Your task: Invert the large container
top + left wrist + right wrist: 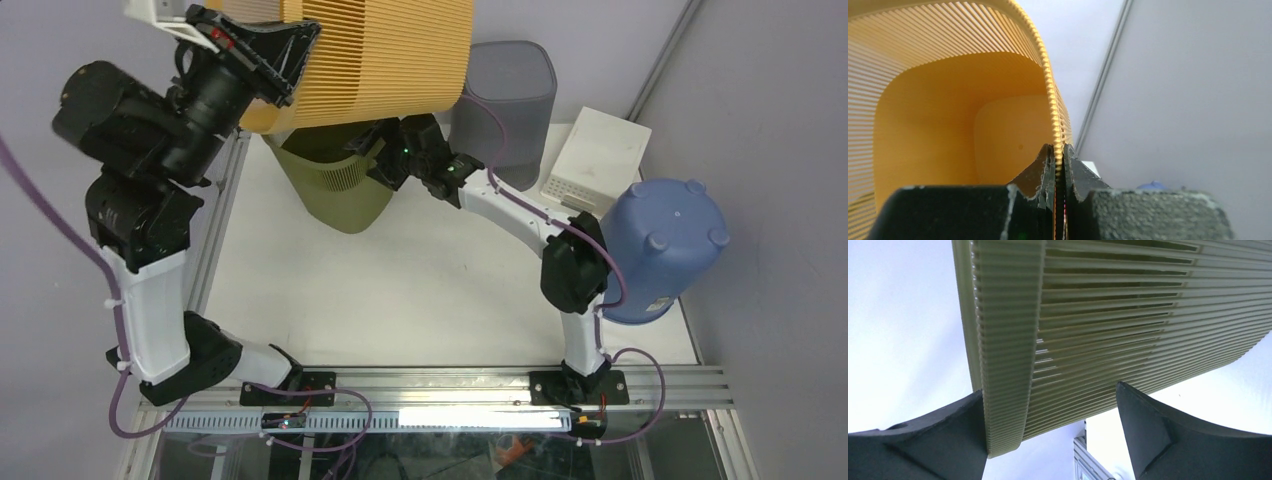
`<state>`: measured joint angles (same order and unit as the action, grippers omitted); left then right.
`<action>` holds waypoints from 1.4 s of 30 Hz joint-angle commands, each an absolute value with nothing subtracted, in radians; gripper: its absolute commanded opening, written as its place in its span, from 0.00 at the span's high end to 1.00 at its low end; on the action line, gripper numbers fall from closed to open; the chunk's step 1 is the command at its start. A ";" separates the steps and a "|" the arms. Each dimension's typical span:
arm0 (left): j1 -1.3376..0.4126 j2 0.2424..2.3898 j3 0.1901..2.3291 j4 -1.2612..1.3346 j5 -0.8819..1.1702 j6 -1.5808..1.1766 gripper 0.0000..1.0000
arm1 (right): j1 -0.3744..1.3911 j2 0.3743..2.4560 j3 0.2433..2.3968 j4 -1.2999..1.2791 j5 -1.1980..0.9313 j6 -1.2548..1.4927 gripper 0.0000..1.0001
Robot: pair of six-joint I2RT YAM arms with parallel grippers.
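Basket (335, 190) beneath orange container (390, 60); grey bin (515, 80), white box (600, 155), blue bucket (665, 250) right.

Camera layout
Overhead looks down from behind the arms; wrist views sit close on orange container (948, 125) and green basket (1098, 315), both also overhead.

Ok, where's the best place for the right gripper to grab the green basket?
Likely the thin slatted wall at the rim of the green basket, approached from its right, one finger on each face. The wall is slim enough for the jaws, and the open right gripper straddles it there.
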<state>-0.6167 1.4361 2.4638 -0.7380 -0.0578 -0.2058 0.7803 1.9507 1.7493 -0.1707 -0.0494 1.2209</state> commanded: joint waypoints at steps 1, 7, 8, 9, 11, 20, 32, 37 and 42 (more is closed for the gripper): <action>-0.629 1.375 2.457 -0.595 -0.008 -0.223 1.00 | 0.759 2.014 1.889 -0.234 -0.098 1.151 0.12; -0.629 1.350 2.429 -0.590 -0.012 -0.223 1.00 | 0.728 1.852 1.784 -0.231 -0.130 1.065 0.06; -0.628 1.349 2.425 -0.589 -0.012 -0.223 1.00 | 0.721 1.804 1.743 -0.231 -0.134 1.057 0.06; -0.628 1.347 2.420 -0.587 -0.011 -0.223 1.00 | 0.715 1.758 1.697 -0.233 -0.137 1.045 0.05; -0.629 1.341 2.406 -0.577 -0.005 -0.226 1.00 | 0.703 1.640 1.601 -0.260 -0.133 1.007 0.04; -0.629 1.324 2.339 -0.487 0.045 -0.262 1.00 | 0.612 1.316 1.412 -0.365 -0.079 0.776 0.01; -0.628 1.387 2.304 -0.428 0.282 -0.437 1.00 | 0.547 1.047 1.445 -0.584 0.081 0.483 0.01; -0.629 1.410 2.219 -0.316 0.394 -0.564 1.00 | 0.545 0.920 1.499 -0.695 0.243 0.321 0.01; -0.643 1.468 2.192 -0.296 0.493 -0.658 1.00 | 0.545 0.848 1.603 -0.814 0.455 0.227 0.01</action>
<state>-0.6231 1.4509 2.1883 -0.4961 0.3481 -0.5373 0.5430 0.8833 1.5013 -0.7311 0.2543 0.3573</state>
